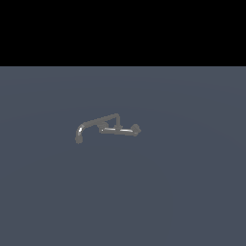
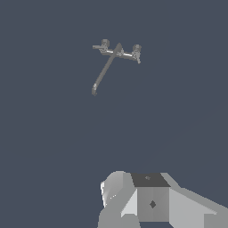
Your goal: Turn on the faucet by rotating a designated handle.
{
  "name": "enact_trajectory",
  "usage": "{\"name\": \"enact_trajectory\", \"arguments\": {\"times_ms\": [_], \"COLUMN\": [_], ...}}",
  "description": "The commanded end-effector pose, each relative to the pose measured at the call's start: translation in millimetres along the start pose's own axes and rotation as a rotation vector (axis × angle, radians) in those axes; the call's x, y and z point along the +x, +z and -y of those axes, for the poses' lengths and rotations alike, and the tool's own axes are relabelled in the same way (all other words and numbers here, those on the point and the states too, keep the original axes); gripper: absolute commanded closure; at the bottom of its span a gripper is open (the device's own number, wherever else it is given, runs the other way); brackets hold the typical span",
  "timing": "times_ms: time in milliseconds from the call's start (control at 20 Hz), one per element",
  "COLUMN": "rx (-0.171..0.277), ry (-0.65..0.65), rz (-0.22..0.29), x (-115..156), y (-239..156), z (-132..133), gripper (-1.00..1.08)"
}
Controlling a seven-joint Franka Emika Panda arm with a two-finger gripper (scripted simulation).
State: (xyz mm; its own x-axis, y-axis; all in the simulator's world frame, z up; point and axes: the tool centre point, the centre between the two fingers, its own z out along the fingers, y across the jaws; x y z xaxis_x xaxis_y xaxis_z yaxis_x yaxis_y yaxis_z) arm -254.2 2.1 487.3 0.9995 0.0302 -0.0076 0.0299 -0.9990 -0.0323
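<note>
The faucet (image 1: 111, 126) is a small dull-grey tap standing alone on the blue-grey floor. Its thin spout (image 1: 93, 122) curves down toward the exterior view's left. A horizontal bar (image 1: 119, 129) ends in a knob (image 1: 136, 129) toward the right. In the wrist view the faucet (image 2: 116, 52) lies far off, its spout (image 2: 103, 72) running out from a bar with a knob at each end (image 2: 104, 44) (image 2: 136, 50). Only a blocky grey-white part of my gripper (image 2: 144, 191) shows at the picture's edge, well apart from the faucet. Its fingertips cannot be made out. The arm is absent from the exterior view.
A flat blue-grey floor (image 1: 182, 192) surrounds the faucet on every side. A black band (image 1: 123, 29) fills the upper part of the exterior view.
</note>
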Motion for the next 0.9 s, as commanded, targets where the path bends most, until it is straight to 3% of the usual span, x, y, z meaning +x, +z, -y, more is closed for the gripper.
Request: {"name": "enact_trajectory", "arguments": {"times_ms": [0,850], "rx": [0.0,-0.001], "ry": [0.0,0.149], "rz": [0.0,-0.002], "x": [0,20], "y": [0,40], "z": [0,32], "gripper": [1.08,1.08]}}
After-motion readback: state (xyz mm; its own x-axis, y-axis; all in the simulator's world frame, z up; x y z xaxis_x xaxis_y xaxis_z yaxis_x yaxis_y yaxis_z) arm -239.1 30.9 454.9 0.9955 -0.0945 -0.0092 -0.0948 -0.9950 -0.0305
